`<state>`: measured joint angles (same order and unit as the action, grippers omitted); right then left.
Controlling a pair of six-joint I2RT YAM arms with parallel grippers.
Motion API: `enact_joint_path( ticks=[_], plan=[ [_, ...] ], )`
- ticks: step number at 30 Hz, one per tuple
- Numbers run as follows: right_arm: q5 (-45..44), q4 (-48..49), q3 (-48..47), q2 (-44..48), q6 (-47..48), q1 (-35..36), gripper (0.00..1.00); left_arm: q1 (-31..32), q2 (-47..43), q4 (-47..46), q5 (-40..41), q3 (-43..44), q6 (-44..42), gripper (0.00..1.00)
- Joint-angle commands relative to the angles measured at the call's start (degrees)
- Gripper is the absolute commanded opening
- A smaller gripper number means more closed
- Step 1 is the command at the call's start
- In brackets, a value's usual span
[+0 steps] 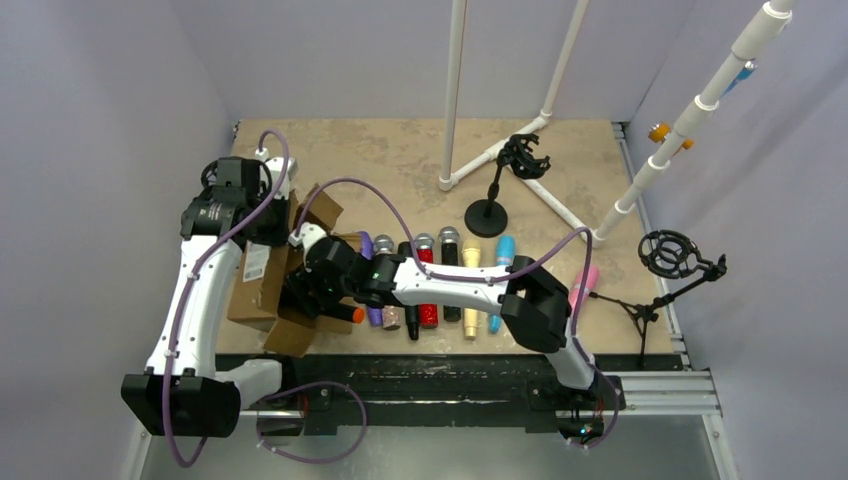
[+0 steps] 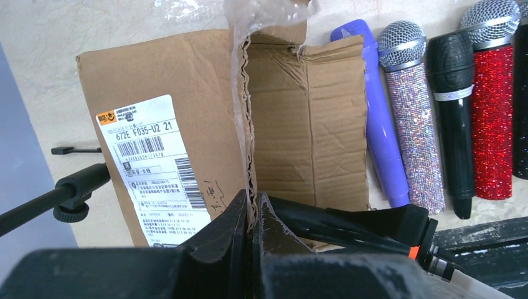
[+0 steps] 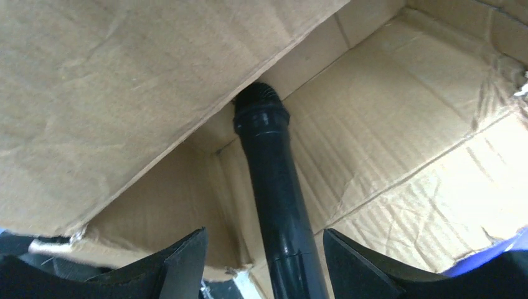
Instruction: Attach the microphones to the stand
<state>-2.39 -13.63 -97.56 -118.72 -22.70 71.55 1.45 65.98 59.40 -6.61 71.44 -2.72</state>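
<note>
left gripper (image 2: 252, 208) sits nearest its wrist camera, jaws pressed together on a torn flap edge of the cardboard box (image 2: 187, 112), apparently pinning the mouth open. inside the box lies a black microphone (image 3: 274, 180), its head tucked beneath an overhanging panel. right gripper (image 3: 263, 240) straddles the handle with fingers apart and a gap showing on each side; nothing is gripped.

further right, the other microphones lie in a row on the worktop (image 1: 380, 160): purple microphone (image 2: 380, 131), silver glitter microphone (image 2: 414, 131), second black microphone (image 2: 457, 124), red glitter microphone (image 2: 492, 118), third black microphone, then cream microphone (image 1: 471, 285), light blue microphone (image 1: 503, 258) and pink microphone (image 1: 586, 278). desk stand (image 1: 487, 217) stands behind the row, tripod stand (image 1: 645, 313) at far right. each carries a ring mount, and neither mount holds a microphone.

assessment: the step in hand is drawing the boxed microphone out. recommend centring the handle between the fingers, closing squarely on it below the collar, and withdrawing along the microphone's own axis so the head clears the panel. the left arm should hold the flap firm so the box does not drag along.
</note>
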Motion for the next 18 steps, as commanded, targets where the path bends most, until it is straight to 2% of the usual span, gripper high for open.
enact_joint_path(
  ticks=[1,8,12,18],
  plan=[
    [-6.2,2.5,-1.8,-2.9,3.3,1.3,0.72,0.7,-1.9,-0.6,-3.2,0.5,1.2,0.00],
    [-6.5,3.1,-2.4,-5.7,4.5,1.5,0.71,0.7,-1.9,-0.4,-3.3,0.6,0.8,0.00],
    [-5.5,7.0,3.3,-3.5,3.7,1.8,0.71,0.7,-1.9,-0.2,-3.3,0.6,0.6,0.00],
    [-2.3,18.0,14.9,3.5,0.2,1.8,0.71,0.8,-1.9,-0.2,-2.9,0.7,0.5,0.00]
  ],
)
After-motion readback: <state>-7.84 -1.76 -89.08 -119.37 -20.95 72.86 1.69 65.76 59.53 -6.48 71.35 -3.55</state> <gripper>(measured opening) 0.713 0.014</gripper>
